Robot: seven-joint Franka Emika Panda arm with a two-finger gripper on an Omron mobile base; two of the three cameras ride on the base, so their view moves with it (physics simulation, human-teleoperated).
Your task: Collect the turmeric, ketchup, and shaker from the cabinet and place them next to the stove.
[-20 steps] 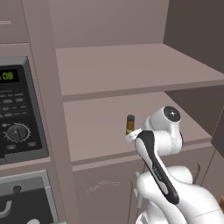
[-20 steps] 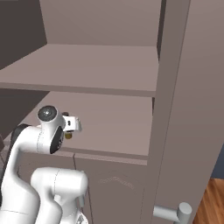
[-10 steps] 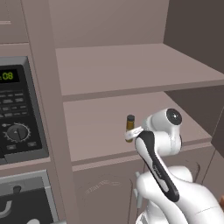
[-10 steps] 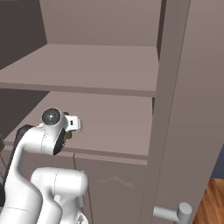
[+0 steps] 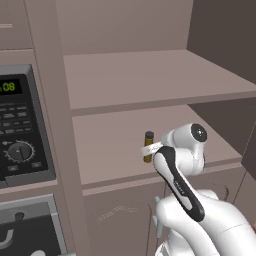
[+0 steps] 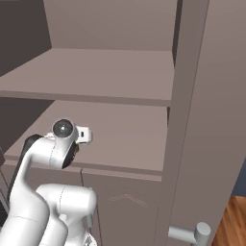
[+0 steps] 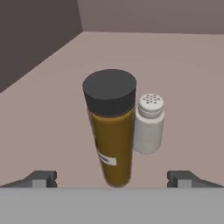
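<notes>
The turmeric (image 7: 111, 135), a mustard-brown jar with a dark cap, stands upright on the cabinet's lower shelf (image 5: 110, 150). The pale shaker (image 7: 149, 124) stands just behind it to the right, touching or nearly touching it. My gripper (image 7: 113, 179) is open, level with the jar's base, and its fingertips (image 7: 41, 178) stand wide on either side without touching the jar. From the left base, the turmeric (image 5: 148, 146) shows just ahead of my gripper (image 5: 153, 148). From the right base, the gripper (image 6: 84, 135) reaches over the shelf (image 6: 129, 139). The ketchup and the stove are out of view.
An upper shelf (image 5: 150, 80) hangs over the lower one and limits headroom. A black oven panel with a dial (image 5: 20, 135) stands left of the cabinet. The cabinet's side wall (image 6: 192, 120) closes the right. Small doors (image 5: 120, 215) lie below, and a silver handle (image 6: 190, 234) sticks out.
My hand has eased slightly forward toward the jar. The jaws stay wide open, and the turmeric and shaker have not moved.
</notes>
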